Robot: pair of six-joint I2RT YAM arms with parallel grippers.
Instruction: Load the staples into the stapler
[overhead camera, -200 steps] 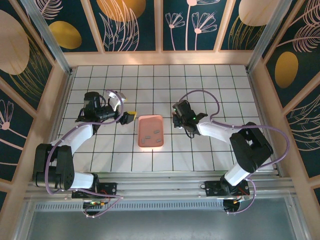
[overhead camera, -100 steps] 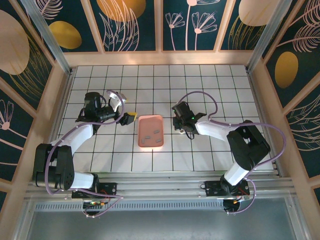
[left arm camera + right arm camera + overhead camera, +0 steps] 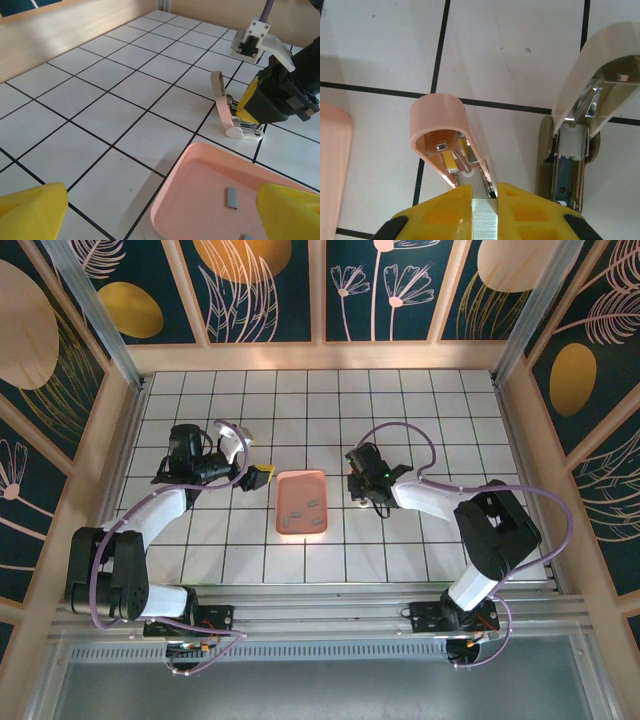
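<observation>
Right wrist view shows the right gripper (image 3: 485, 196) clamped shut on a strip of staples (image 3: 485, 220), with the open stapler (image 3: 568, 170) just ahead of its fingertips, so it should square the strip to the metal channel and slide it in flat.

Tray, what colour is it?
The tray is salmon pink, clearest in the left wrist view.
</observation>
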